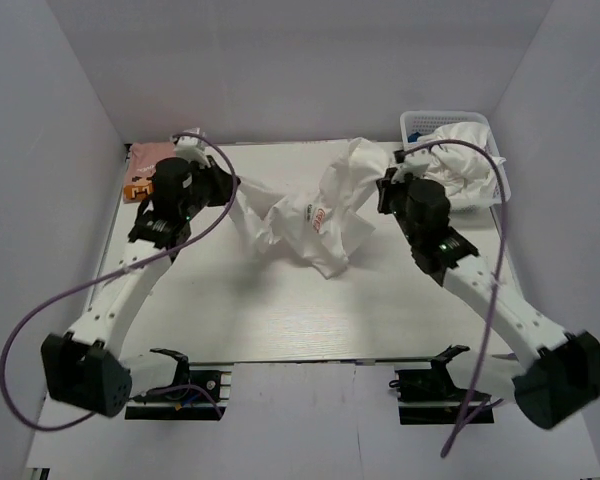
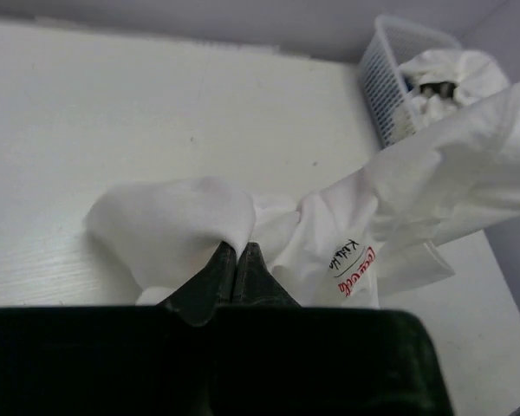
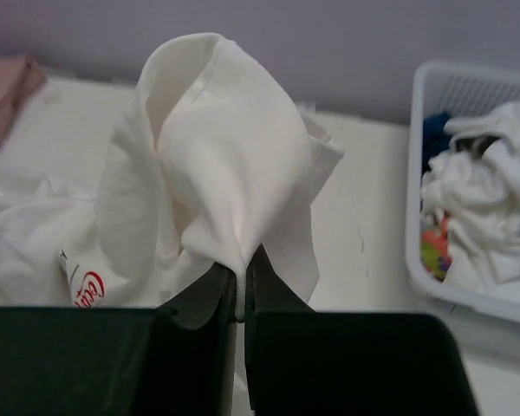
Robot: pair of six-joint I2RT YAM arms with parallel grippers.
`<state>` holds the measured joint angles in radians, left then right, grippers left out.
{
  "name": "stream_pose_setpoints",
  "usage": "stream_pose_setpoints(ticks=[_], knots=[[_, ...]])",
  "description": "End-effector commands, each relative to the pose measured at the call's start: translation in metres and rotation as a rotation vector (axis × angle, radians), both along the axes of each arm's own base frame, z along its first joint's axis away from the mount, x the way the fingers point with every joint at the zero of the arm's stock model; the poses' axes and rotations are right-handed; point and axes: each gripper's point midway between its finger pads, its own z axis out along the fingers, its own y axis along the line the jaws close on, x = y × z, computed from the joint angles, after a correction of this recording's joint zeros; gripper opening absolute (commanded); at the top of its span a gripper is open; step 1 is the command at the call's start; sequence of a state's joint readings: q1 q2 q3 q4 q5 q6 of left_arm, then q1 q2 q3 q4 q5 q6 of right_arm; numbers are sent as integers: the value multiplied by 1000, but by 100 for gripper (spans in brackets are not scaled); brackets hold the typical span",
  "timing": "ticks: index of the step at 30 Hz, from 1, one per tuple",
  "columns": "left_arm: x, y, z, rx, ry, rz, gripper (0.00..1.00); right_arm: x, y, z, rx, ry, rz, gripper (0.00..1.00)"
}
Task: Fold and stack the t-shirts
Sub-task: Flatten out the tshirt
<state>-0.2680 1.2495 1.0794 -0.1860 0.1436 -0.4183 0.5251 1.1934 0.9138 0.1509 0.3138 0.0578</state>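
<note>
The desk (image 1: pixel 280 320) is a pale, white-painted board surface with a faint grain. Plain grey-lilac walls close it in on the left, the right and the far side. A purple cable (image 1: pixel 40 330) loops off each arm.

The white t-shirt (image 1: pixel 305 215) hangs bunched in the air over the far middle of the desk, strung between the two hands, with its red print facing up near the centre of the cloth. The left hand (image 1: pixel 227 192) is clamped on the shirt's left end. In the left wrist view its dark fingers (image 2: pixel 217 277) meet with a rounded fold of white cloth pinched between them. The right hand (image 1: pixel 388 188) is clamped on the shirt's right end. In the right wrist view its fingers press together on a thin seam, and the cloth stands up above them in a tall, cupped fold.

The pink t-shirt (image 1: pixel 148 160) sits at the far left corner of the desk, behind the left arm and partly hidden by it, apart from the white one. A patch of orange-brown print shows at its near edge.

The white mesh basket (image 1: pixel 416 124) stands at the far right corner, just behind the right hand. It holds crumpled white cloth (image 1: pixel 465 160) heaped above the rim and spilling over its near side. In the right wrist view, small bits of blue and orange fabric show low down among the white.
</note>
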Motion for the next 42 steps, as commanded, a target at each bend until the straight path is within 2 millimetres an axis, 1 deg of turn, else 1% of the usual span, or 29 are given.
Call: stream_pose_setpoints(ticks=[1,2,5,6,9,10,13,14,17,19,20,22,23,25,26,28,29,30,31,32,33,34,35,36,37,38,39,41,42], knots=[[-20,5,60,-19,-186,-14,0,-21,-15,86,68,-220,1,0],[-34,9,83,-26,-252,-15,0,-31,-8,106,94,-258,65,0],[-56,28,121,-21,-340,50,0,-79,-21,179,180,-422,131,0],[-72,37,139,-32,-391,80,0,-87,-23,189,193,-446,143,0],[-97,62,171,-64,-483,185,0,-124,-55,240,221,-599,98,0],[-117,71,188,-82,-532,204,0,-136,-68,252,234,-632,64,0],[-141,90,205,-112,-567,281,0,-160,-93,282,237,-690,8,0],[-153,101,214,-124,-594,326,0,-161,-97,286,237,-698,-7,0],[-159,118,218,-139,-609,408,0,-159,-121,289,251,-699,-139,0],[-153,122,213,-141,-582,442,0,-148,-137,280,238,-664,-263,0],[-146,125,204,-124,-550,471,0,-131,-135,269,210,-622,-300,0],[-125,121,185,-105,-473,480,0,-115,-147,252,182,-562,-422,0],[-115,120,173,-96,-436,492,0,-88,-137,230,126,-500,-448,0],[-93,119,139,-75,-340,530,0,-71,-141,215,92,-475,-522,0],[-75,114,114,-35,-271,528,0,-39,-132,184,22,-396,-556,0],[-56,116,67,11,-153,566,0,-4,-123,153,-41,-319,-568,0],[-39,115,32,43,-63,591,10,24,-112,123,-73,-256,-543,0],[-34,123,2,96,10,643,23,39,-110,126,-77,-251,-513,0],[-28,124,-17,128,62,664,64,66,-98,96,-123,-183,-486,0],[-23,129,-41,166,131,692,90,93,-91,53,-167,-77,-440,0],[-7,128,-64,219,212,707,100,114,-77,14,-211,9,-381,0],[-11,130,-82,277,300,715,100,125,-70,19,-204,36,-365,6],[-7,132,-92,289,347,730,100,131,-66,22,-213,82,-359,41],[3,132,-99,319,381,734,100,151,-54,-2,-240,143,-332,90],[5,131,-102,328,394,733,100,146,-52,-17,-270,213,-324,90],[5,129,-102,320,398,721,100,151,-47,-7,-244,204,-319,90],[8,123,-105,297,396,695,100,149,-36,-17,-232,234,-270,90],[8,116,-107,271,369,654,100,134,-30,-33,-218,273,-235,90],[7,112,-107,260,361,620,100,125,-24,-26,-190,264,-208,90]])
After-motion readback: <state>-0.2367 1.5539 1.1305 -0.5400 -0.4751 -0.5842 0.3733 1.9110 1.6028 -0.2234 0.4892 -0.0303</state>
